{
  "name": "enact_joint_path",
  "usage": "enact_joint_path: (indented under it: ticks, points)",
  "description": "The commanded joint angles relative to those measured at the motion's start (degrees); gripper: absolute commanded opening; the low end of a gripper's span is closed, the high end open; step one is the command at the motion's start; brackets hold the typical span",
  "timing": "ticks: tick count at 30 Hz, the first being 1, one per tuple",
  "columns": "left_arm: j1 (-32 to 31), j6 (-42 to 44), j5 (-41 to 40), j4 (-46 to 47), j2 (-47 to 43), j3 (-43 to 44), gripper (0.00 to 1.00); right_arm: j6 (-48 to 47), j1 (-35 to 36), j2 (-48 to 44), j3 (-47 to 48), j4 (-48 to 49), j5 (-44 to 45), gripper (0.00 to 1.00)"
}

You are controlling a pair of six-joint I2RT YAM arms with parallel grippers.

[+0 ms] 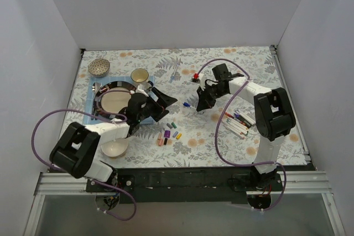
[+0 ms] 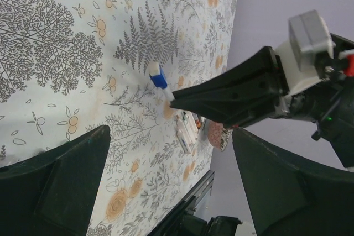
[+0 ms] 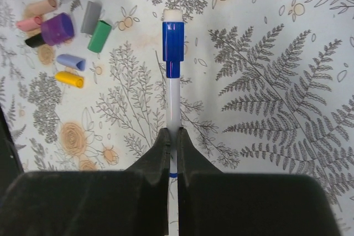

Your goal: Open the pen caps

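Pen caps (image 1: 168, 134), several already removed, lie clustered mid-table. Right gripper (image 3: 172, 136) clamps a pen (image 3: 173, 98) whose blue cap (image 3: 172, 45) is not yet off; left gripper (image 1: 167, 108) stands wide, empty. More pens (image 1: 239, 122) lie beside the right arm.

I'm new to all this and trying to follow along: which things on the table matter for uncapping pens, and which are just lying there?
For the job: blue-capped pen in the right gripper, heap of pens, loose caps.
Just lying about: plate, bowl, cup, metal strainer.
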Motion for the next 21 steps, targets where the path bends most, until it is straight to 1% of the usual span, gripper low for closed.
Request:
enact_joint_path:
  ticks: [1, 2, 4, 6, 10, 13, 14, 15, 16, 18, 19, 20, 21]
  points:
    - [-1.7, -4.8, -2.5, 4.8, 6.8, 5.3, 0.9, 3.3, -1.3, -3.2, -0.9, 0.8, -9.4, 0.01]
    - [-1.9, -5.1, -2.7, 4.9, 8.4, 6.2, 0.89, 3.5, -1.5, -3.3, -1.0, 0.7, -11.4, 0.01]
    - [-2.7, -5.1, -2.7, 5.2, 12.3, 8.7, 0.89, 4.0, -1.8, -3.6, -1.3, 0.7, -13.0, 0.01]
    - [-2.9, -5.5, -2.3, 4.7, 14.3, 10.6, 0.88, 4.1, -1.8, -3.4, -1.4, 0.4, -14.6, 0.01]
    - [-3.9, -5.7, -2.6, 5.7, 17.3, 12.7, 0.79, 4.6, -2.1, -2.8, -1.6, 0.5, -16.3, 0.01]
    - [-4.6, -6.0, -2.9, 5.7, 18.3, 13.1, 0.76, 5.5, -2.2, -2.6, -1.8, 0.8, -17.2, 0.01]
    - [-4.6, -6.1, -2.9, 5.9, 18.5, 13.2, 0.73, 5.9, -2.3, -2.6, -2.0, 1.5, -17.5, 0.01]
    - [-4.9, -6.1, -2.9, 6.0, 18.6, 13.2, 0.67, 6.5, -2.5, -2.6, -2.2, 1.8, -17.4, 0.01]
    - [-5.1, -6.3, -2.9, 6.2, 18.9, 13.1, 0.65, 7.0, -2.6, -2.7, -2.3, 2.2, -17.3, 0.01]
    - [-5.2, -6.4, -2.9, 6.5, 19.2, 13.1, 0.52, 8.4, -3.0, -2.6, -2.9, 3.6, -17.4, 0.01]
    - [-5.2, -6.5, -2.9, 6.7, 19.2, 13.3, 0.5, 8.6, -3.0, -2.6, -3.1, 3.9, -17.3, 0.01]
    - [-5.3, -6.5, -2.9, 6.7, 19.4, 13.4, 0.39, 8.8, -3.1, -2.6, -3.3, 4.2, -17.5, 0.01]
    - [-5.4, -6.4, -2.9, 6.6, 19.6, 13.6, 0.36, 9.2, -3.1, -2.5, -3.4, 4.4, -17.4, 0.01]
